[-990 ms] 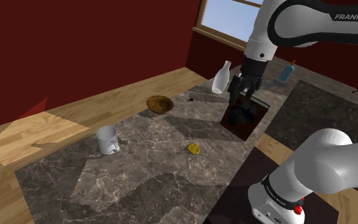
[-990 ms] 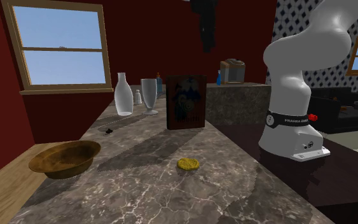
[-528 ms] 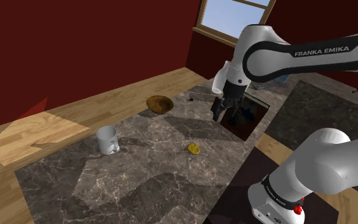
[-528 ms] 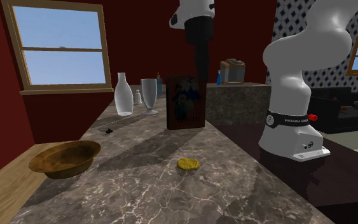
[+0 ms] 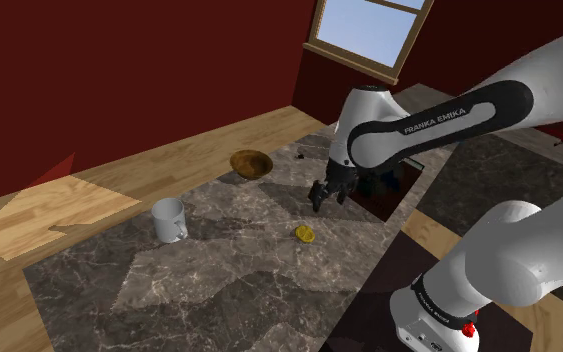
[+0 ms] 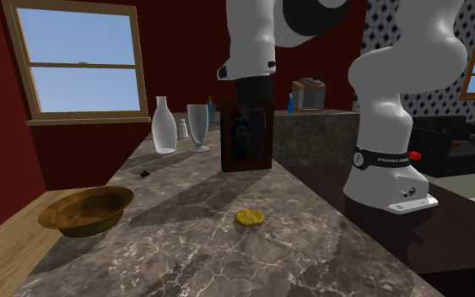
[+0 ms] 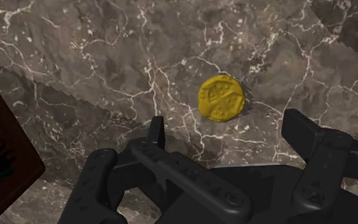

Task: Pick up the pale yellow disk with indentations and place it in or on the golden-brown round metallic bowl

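Note:
The pale yellow disk (image 5: 305,233) with pressed-in marks lies flat on the dark marble top, some way from the golden-brown bowl (image 5: 251,163). From the second exterior view, the disk (image 6: 249,218) sits mid-table and the bowl (image 6: 85,209) near the left edge. My gripper (image 5: 322,197) hangs above the marble, near the dark picture box and a little short of the disk. In the wrist view the disk (image 7: 222,97) lies just beyond the gap of the gripper (image 7: 230,133), whose fingers (image 7: 156,130) stand apart with nothing between them.
A dark picture box (image 6: 231,143) stands upright right behind the gripper. A white mug (image 5: 170,218) sits toward the shoulder view's left. A glass bottle (image 6: 164,125) and a tall glass (image 6: 197,126) stand at the far end by the window. The robot's stand (image 6: 387,169) is at the second exterior view's right.
The arm has swung down and toward the shoulder view's left, from high over the box to low above the marble near the disk. Disk and bowl have not moved.

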Robot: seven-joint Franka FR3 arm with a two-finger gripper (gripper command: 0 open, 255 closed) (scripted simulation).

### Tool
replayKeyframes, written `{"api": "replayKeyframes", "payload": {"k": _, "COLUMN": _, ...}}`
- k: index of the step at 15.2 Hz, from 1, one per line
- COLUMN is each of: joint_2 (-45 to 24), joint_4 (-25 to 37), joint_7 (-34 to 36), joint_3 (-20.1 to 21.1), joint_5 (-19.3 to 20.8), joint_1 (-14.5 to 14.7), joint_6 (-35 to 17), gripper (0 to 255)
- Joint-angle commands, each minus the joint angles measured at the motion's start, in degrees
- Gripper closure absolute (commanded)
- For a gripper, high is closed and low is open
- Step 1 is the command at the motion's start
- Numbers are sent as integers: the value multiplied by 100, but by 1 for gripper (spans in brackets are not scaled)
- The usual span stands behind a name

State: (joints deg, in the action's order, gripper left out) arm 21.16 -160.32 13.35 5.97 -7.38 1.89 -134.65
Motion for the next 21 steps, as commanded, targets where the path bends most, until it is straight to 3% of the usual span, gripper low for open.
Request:
{"api": "replayKeyframes", "payload": {"k": 1, "joint_2": -468, "joint_4": -66, "joint_7": 128, "joint_3": 120, "joint_5": -30, "joint_1": 50, "joint_6": -603, "gripper": 0}}
{"api": "replayKeyframes", "payload": {"k": 7, "joint_2": -2141, "joint_4": 139, "joint_7": 621, "joint_3": 338, "joint_5": 301, "joint_1": 34, "joint_6": -2197, "gripper": 0}}
{"api": "replayKeyframes", "payload": {"k": 15, "joint_2": -2953, "joint_4": 187, "joint_7": 796, "joint_3": 258, "joint_5": 549, "joint_1": 72, "joint_6": -2956, "gripper": 0}}
{"api": "replayKeyframes", "payload": {"k": 21, "joint_2": -2953, "joint_4": 187, "joint_7": 795, "joint_3": 256, "joint_5": 548, "joint_1": 75, "joint_6": -2956, "gripper": 0}}
